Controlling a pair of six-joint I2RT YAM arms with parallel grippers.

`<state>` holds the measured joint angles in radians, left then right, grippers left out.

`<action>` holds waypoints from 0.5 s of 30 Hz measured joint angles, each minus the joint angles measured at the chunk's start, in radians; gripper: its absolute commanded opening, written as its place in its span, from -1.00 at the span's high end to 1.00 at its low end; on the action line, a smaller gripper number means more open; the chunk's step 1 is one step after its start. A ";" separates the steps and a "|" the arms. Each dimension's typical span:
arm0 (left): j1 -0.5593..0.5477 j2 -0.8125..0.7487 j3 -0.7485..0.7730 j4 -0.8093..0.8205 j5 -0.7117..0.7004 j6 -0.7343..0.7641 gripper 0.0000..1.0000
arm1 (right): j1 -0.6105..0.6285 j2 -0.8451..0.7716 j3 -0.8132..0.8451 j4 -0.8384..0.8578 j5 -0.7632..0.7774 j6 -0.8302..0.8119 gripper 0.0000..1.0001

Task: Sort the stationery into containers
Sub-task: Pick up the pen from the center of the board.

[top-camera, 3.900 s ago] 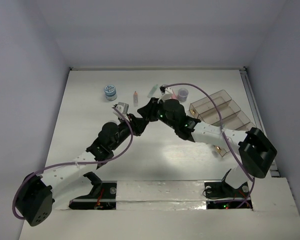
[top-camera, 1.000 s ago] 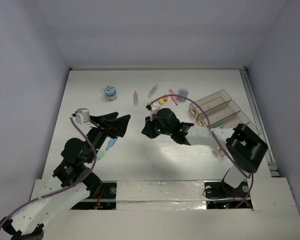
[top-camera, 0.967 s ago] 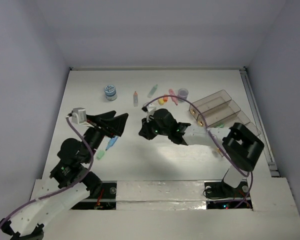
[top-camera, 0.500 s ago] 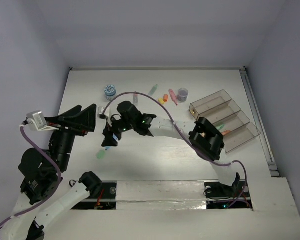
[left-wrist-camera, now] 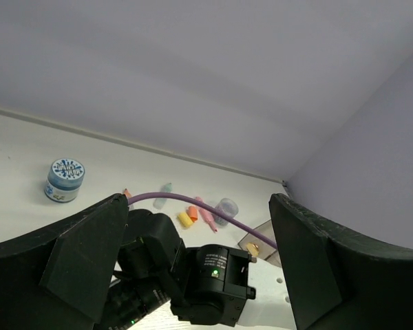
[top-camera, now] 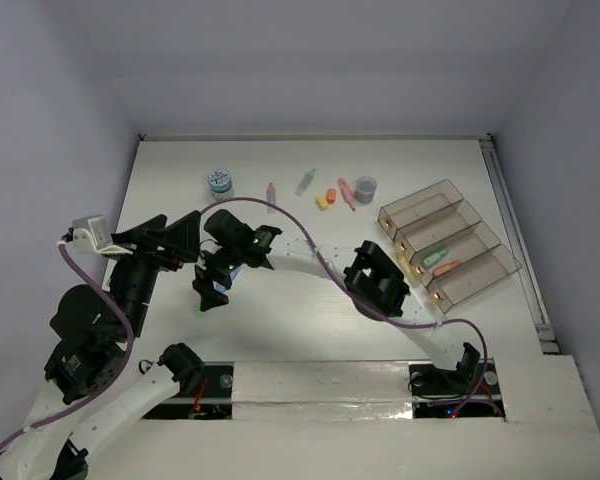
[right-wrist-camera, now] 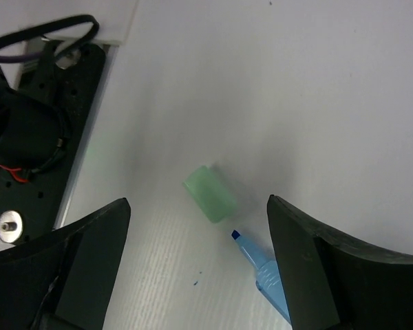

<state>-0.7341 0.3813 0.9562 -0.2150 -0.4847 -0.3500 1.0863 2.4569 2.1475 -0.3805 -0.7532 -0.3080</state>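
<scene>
White table (top-camera: 430, 170) held the green eraser (right-wrist-camera: 210, 193) right under the right hand (right-wrist-camera: 198, 201), jaws spread either side, eraser's long axis diagonal; blue pen (right-wrist-camera: 265, 269) just beside. Left hand (left-wrist-camera: 199, 206) farther off, raised, jaws apart, seemingly empty.

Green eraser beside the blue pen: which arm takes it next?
Right, likely: the right claw, open, hangs over the green eraser, framed between its fingers in the wrist view. The left claw is raised, aimed at the far wall.
</scene>
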 measured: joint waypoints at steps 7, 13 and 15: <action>0.000 0.000 -0.001 -0.004 -0.002 0.008 -0.63 | 0.000 0.006 -0.050 -0.023 0.108 -0.049 -0.54; 0.000 0.000 -0.018 -0.006 0.002 0.014 -0.63 | 0.000 0.009 -0.063 -0.079 0.206 -0.130 -0.61; 0.000 0.000 -0.024 -0.006 0.006 0.014 -0.62 | 0.000 0.018 -0.039 -0.104 0.232 -0.157 -0.64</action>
<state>-0.7341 0.3813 0.9321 -0.2211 -0.4789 -0.3355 1.0863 2.4744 2.1082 -0.4847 -0.5213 -0.4648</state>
